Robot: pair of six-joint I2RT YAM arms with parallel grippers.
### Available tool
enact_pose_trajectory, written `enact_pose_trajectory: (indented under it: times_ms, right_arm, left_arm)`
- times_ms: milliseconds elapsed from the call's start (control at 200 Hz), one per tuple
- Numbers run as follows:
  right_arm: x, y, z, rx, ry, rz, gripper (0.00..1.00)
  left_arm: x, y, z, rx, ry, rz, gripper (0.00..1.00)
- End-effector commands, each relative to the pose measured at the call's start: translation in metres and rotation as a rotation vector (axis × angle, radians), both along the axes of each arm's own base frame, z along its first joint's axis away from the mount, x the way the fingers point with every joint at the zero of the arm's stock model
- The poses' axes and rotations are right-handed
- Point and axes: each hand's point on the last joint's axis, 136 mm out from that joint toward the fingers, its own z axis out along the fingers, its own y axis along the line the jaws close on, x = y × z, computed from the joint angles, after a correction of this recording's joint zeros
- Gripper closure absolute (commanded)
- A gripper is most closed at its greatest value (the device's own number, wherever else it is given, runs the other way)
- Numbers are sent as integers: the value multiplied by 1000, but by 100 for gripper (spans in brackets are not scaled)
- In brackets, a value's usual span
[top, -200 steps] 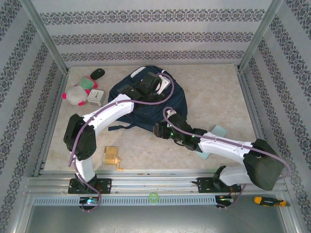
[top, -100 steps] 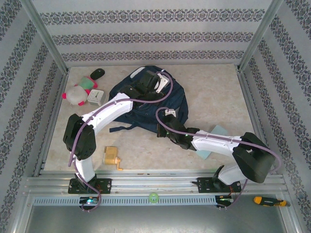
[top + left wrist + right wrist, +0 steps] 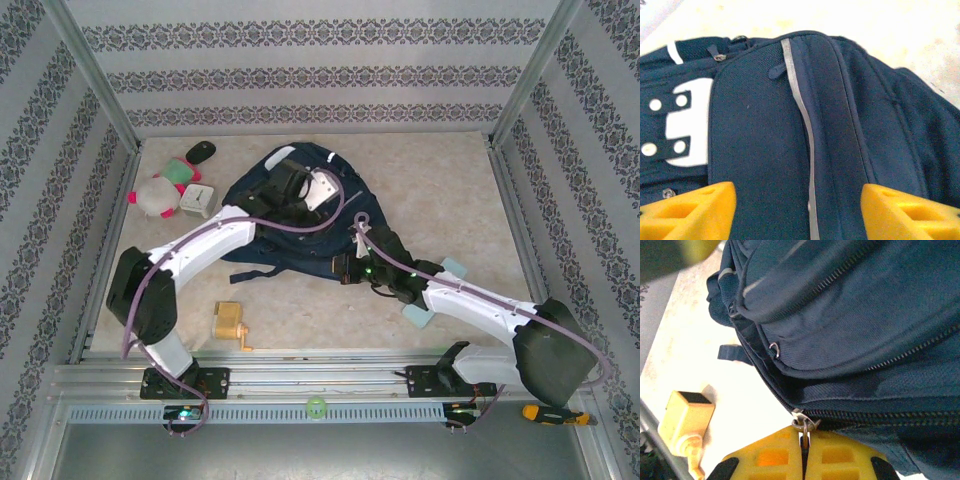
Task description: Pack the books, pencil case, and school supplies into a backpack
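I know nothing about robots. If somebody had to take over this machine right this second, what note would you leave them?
Left gripper: open, fingers spread above the top of the backpack.
Right gripper: shut on a zip pull at the backpack's near edge.
Yellow sharpener: on the table, near the left arm's base.
Pale blue pencil case: on the table, partly under the right arm.
Done: zip pull gripped.
Left: open the bag, then put the items in; these two are not packed yet.
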Motion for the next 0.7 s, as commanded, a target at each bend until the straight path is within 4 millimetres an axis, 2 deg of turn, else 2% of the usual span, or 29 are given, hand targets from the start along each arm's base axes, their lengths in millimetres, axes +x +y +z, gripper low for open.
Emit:
enact_pose_trajectory:
  times_ms: [0, 90, 140, 275, 355, 455, 485, 535, 585, 650, 695]
  right_arm:
    - [-13, 17, 28, 130, 2, 126, 100]
    - [-14, 21, 38, 165, 15, 159, 100]
    - [-15, 22, 41, 173, 20, 175, 100]
    - [-18, 28, 46, 196, 44, 215, 100]
    - [-20, 31, 48, 204, 54, 234, 100]
    - [-20, 33, 49, 204, 65, 246, 100]
    - [-20, 33, 49, 203, 68, 248, 100]
    - [-20, 33, 49, 203, 74, 250, 100]
    - [-19, 31, 48, 204, 82, 245, 100]
    - [-16, 22, 46, 200, 103, 230, 100]
    - [-14, 12, 44, 185, 115, 214, 100]
  left_arm:
    - [-46, -4, 8, -32, -43, -258, 29]
    - [-95, 1, -8, -21, -106, -511, 28]
    - [-112, 6, -20, 3, -164, -604, 28]
    - [-107, 10, -37, 27, -227, -590, 27]
    - [-99, 4, -42, 29, -225, -590, 28]
    - [-87, -7, -42, 6, -250, -588, 34]
    - [-86, -10, -41, -3, -259, -597, 39]
    - [-85, -13, -42, -7, -259, -609, 55]
    - [-88, -12, -45, 3, -243, -629, 66]
    - [-94, -4, -53, 39, -226, -646, 86]
    - [-96, 5, -61, 65, -210, -642, 95]
